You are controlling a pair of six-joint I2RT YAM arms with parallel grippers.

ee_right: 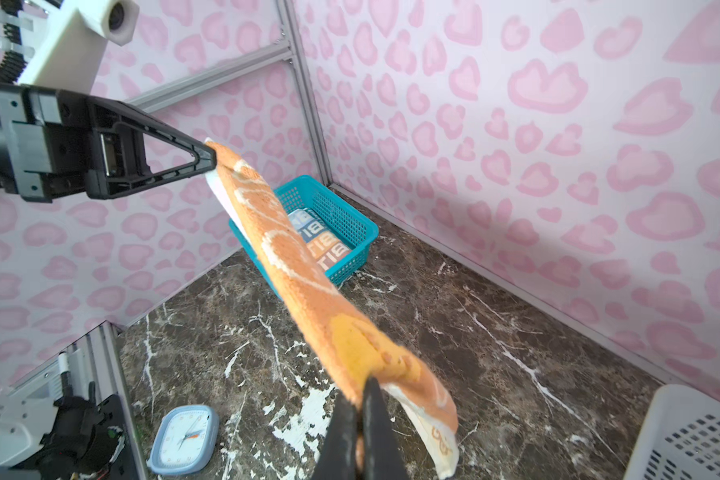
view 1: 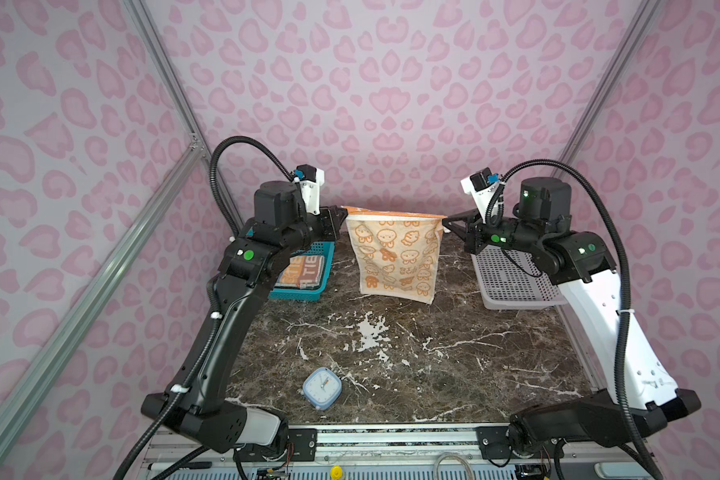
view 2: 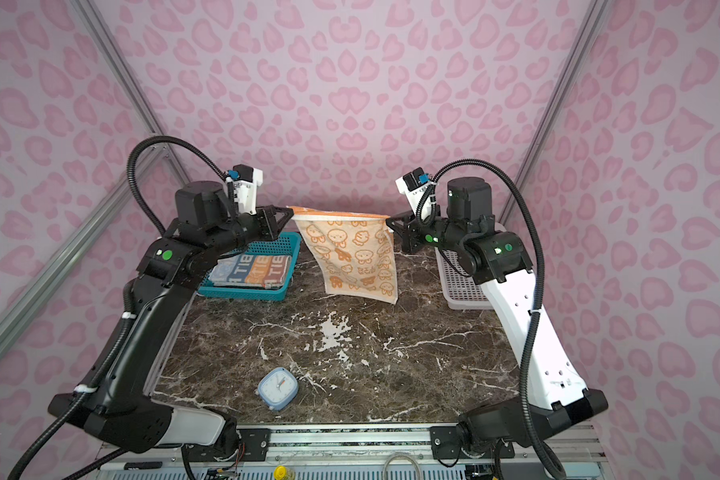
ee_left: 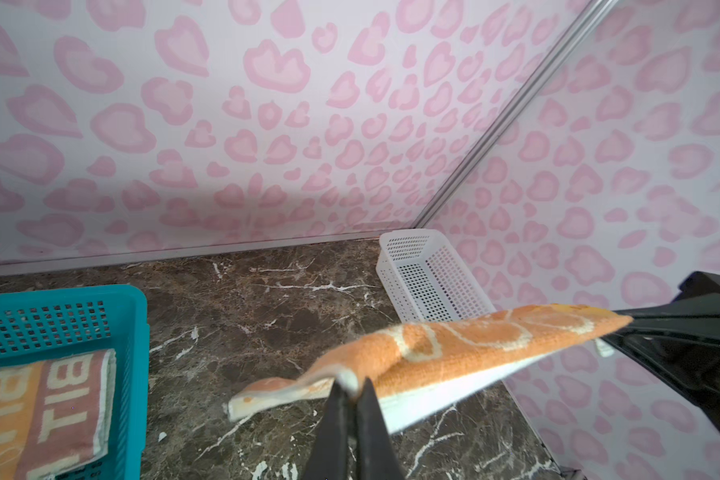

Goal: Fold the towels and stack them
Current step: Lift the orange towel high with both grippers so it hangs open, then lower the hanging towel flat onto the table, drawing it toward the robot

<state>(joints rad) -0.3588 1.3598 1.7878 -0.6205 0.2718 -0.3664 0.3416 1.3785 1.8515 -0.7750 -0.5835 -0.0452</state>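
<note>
The orange-and-cream towel [view 1: 393, 253] [view 2: 356, 255] with rabbit prints hangs stretched in the air over the back of the table, its lower edge just above the marble. My left gripper [view 1: 344, 212] [ee_left: 352, 388] is shut on its top left corner. My right gripper [view 1: 444, 219] [ee_right: 360, 390] is shut on its top right corner. The top edge [ee_left: 474, 336] [ee_right: 292, 266] runs taut between them. A folded striped towel [view 2: 250, 270] [ee_left: 38, 411] [ee_right: 323, 239] with lettering lies in the teal basket [view 1: 308, 291] [view 2: 267, 293].
A white mesh basket [view 1: 516, 286] [view 2: 460, 291] [ee_left: 429, 274] stands at the back right, partly under my right arm. A small blue clock [view 1: 321, 387] [view 2: 277, 388] [ee_right: 184, 440] lies near the front edge. Pink patterned walls close in the back and sides.
</note>
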